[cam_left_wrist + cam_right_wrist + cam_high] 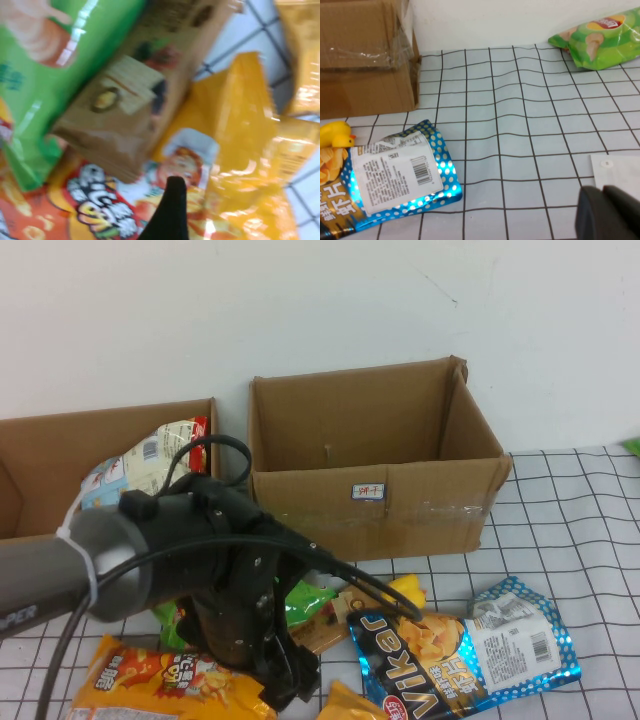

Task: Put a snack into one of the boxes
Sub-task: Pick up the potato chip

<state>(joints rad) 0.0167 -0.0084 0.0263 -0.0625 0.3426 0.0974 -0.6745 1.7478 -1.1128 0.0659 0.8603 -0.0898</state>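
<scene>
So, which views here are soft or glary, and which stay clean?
Left wrist view: close and blurred, with glare streaks on the orange-yellow snack bag and green bag, and the left pincer low over the snack. High view: evenly lit and sharp; the left arm hides much. Right wrist view: crisp, right pincer above the table.

Lighting is bright, even and diffuse across all three views. In the high view the white wall [400, 300] is evenly lit, and soft shadows lie inside the taller box [375, 455]. The left arm [150, 550] sits near the lens and appears soft and dark.

The left wrist view is strongly blurred. White glare streaks the green bag [50, 70] and the orange bag [235, 150].

The right wrist view is sharp. Glare spots mark the blue bag [395, 180]. A dark shape of the right gripper [607, 212] at the frame corner is out of focus.
</scene>
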